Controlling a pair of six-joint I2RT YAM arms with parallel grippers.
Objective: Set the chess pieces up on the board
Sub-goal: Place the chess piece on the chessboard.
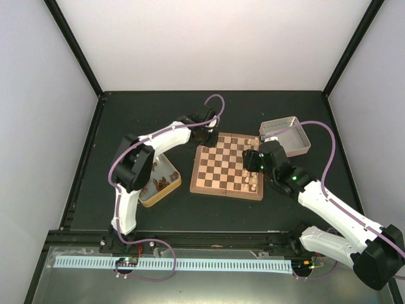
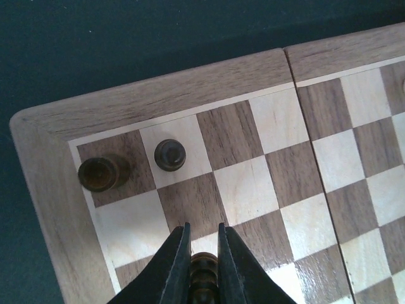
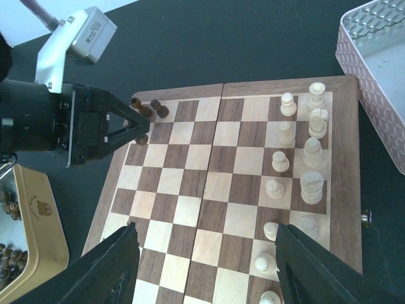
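Note:
The board (image 1: 221,170) lies mid-table. In the left wrist view its corner (image 2: 44,190) holds two dark chess pieces, one on the corner square (image 2: 101,173) and one beside it (image 2: 169,154). My left gripper (image 2: 204,231) is shut on a third dark piece (image 2: 204,278), just above the squares near that corner. It also shows in the top view (image 1: 204,134) and the right wrist view (image 3: 140,126). My right gripper (image 3: 205,237) is open and empty above the board's right side, and shows in the top view (image 1: 253,163). Pale pieces (image 3: 311,152) fill the right edge.
A gold tin (image 1: 172,190) with several dark pieces stands left of the board, also in the right wrist view (image 3: 47,234). A silver tin (image 1: 302,136) stands at the board's far right, also in the right wrist view (image 3: 367,69).

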